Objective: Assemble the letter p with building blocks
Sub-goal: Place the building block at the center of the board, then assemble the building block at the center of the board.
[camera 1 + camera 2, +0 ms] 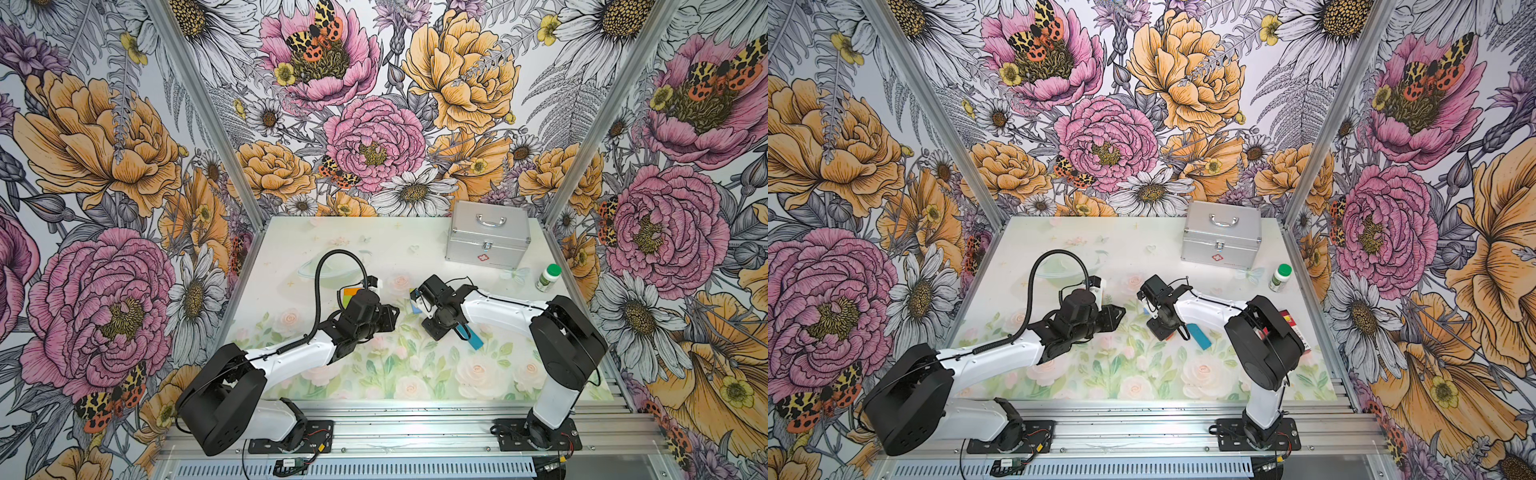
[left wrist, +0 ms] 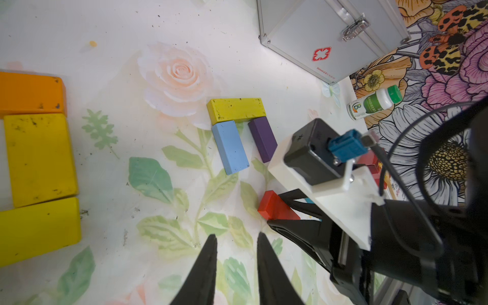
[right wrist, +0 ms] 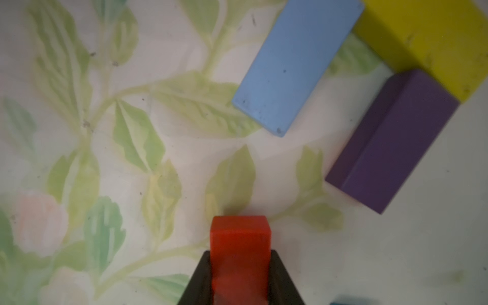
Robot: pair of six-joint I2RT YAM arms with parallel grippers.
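**Step in hand:** placing the fourth block. The right pincer [image 3: 239,257] is clamped on the red block [image 3: 240,235] and carries it low over the worktop [image 1: 365,245], just short of the partial letter. That letter lies between the two arms. A yellow block [image 2: 236,109] forms the top bar. The light blue block [image 2: 229,146] and the purple block [image 2: 262,138] run down from it, both touching it, with a gap between them. The light blue block sits slightly askew.

The left pincer [image 2: 237,253] is narrowly parted and empty, and it points toward the letter from nearby.

**Next move (judgement):** turn the red block crosswise and seat it against the free ends of the light blue and purple blocks to close the bowl. Do this without nudging either block. The stem below the bowl is not yet built.

**View differences:**
- **Left wrist view:** only this view shows the whole partial letter together with the spares — an orange block [image 2: 29,92] and the spare yellow blocks [image 2: 39,158].
- **Right wrist view:** confirms the grip on the red block.
- **Both top views:** the arms hide nearly all of the letter.
- **A top view:** shows a blue block [image 1: 1199,336] lying loose beside the right arm and a red-and-white carton [image 1: 1293,328] behind it.
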